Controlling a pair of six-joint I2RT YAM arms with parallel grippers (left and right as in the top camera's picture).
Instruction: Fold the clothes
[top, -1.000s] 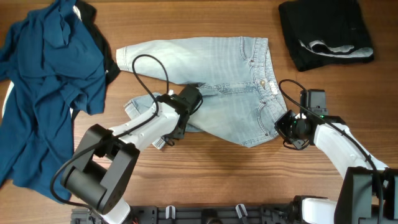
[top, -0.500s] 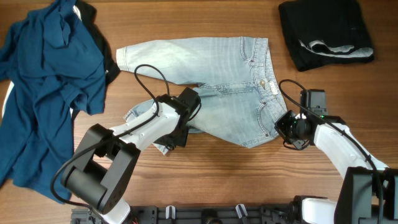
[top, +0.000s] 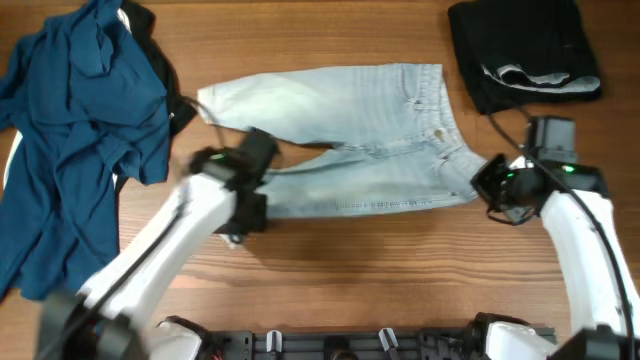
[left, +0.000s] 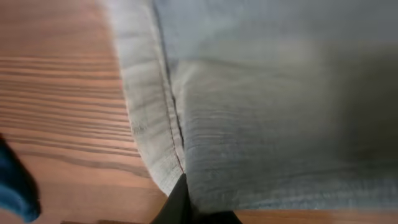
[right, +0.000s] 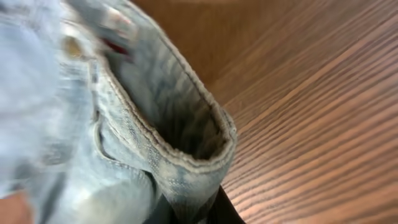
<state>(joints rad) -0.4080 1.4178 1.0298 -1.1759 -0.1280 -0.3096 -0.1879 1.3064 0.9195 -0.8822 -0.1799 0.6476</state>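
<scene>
On the worktop (top: 400, 270) centre: jeans (top: 350, 130), slack a second ago, now stretched taut and shifted rightward. Left gripper (top: 247, 206) jaws pinch the leg hem, right gripper (top: 493, 186) jaws the waistband. Lengthwise fold appears set; crosswise fold outstanding.

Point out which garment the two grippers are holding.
The light blue denim jeans in the middle: left gripper at a leg hem, right gripper at the waistband. The dark blue shirt and the folded black garment are in neither gripper.
</scene>
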